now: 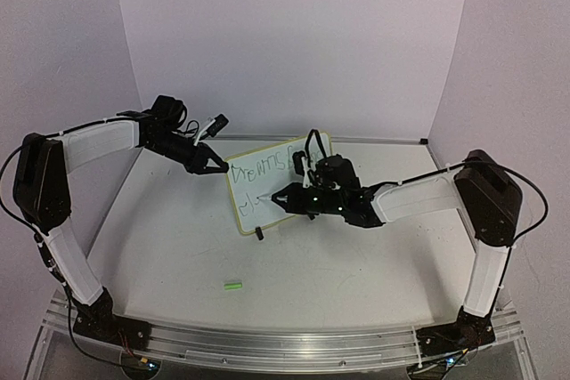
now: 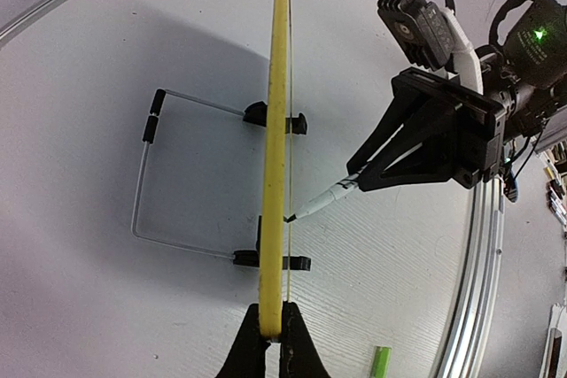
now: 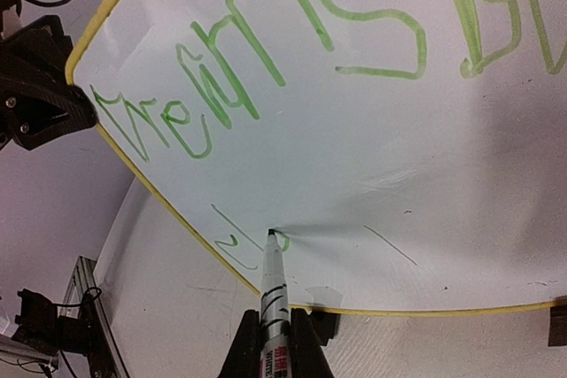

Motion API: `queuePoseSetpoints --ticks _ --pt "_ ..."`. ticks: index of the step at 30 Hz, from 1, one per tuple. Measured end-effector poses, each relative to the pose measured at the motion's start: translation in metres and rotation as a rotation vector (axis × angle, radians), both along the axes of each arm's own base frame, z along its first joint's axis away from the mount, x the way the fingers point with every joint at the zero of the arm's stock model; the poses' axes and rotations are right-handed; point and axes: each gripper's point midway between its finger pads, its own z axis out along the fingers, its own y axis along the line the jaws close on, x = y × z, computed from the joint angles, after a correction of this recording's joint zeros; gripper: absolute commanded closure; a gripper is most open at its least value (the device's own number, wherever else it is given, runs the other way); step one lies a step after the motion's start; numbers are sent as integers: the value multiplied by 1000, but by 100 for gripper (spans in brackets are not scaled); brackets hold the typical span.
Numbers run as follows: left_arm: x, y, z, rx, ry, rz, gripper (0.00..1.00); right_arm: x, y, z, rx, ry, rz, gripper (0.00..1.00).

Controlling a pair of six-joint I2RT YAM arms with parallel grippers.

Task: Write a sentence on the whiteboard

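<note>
The whiteboard [image 1: 294, 153] stands upright on the table, with a yellow frame and black feet. The sentence [image 1: 258, 169] is green scrawl along the top, with a few small strokes starting a lower line [image 3: 232, 241]. My left gripper [image 1: 223, 166] is shut on the board's left edge; the left wrist view shows the frame [image 2: 279, 130] edge-on between its fingers. My right gripper [image 1: 283, 199] is shut on a white marker [image 3: 273, 289]. The marker's tip touches the board's lower left, beside a small fresh green mark. The marker also shows in the left wrist view [image 2: 323, 204].
A green marker cap [image 1: 233, 286] lies on the table in front of the board and also shows in the left wrist view [image 2: 381, 362]. A wire stand [image 2: 142, 174] props the board from behind. Purple walls enclose the table on three sides.
</note>
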Motion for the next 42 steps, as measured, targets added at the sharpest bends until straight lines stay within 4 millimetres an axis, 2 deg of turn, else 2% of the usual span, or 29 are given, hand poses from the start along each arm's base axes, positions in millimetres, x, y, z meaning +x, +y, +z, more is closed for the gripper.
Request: queuePoseSetpoints --ticks 13,25,33,37,42 --pt "0 0 0 0 0 0 100 -4 5 -9 6 21 30 100" --pt "0 0 0 0 0 0 100 -9 -2 -26 -20 53 23 100" --pt "0 0 0 0 0 0 100 -9 -7 -29 -31 53 5 100" --pt "0 0 0 0 0 0 100 -8 -14 -27 -41 40 -21 100" --pt "0 0 0 0 0 0 100 -6 -19 -12 -24 7 -36 100"
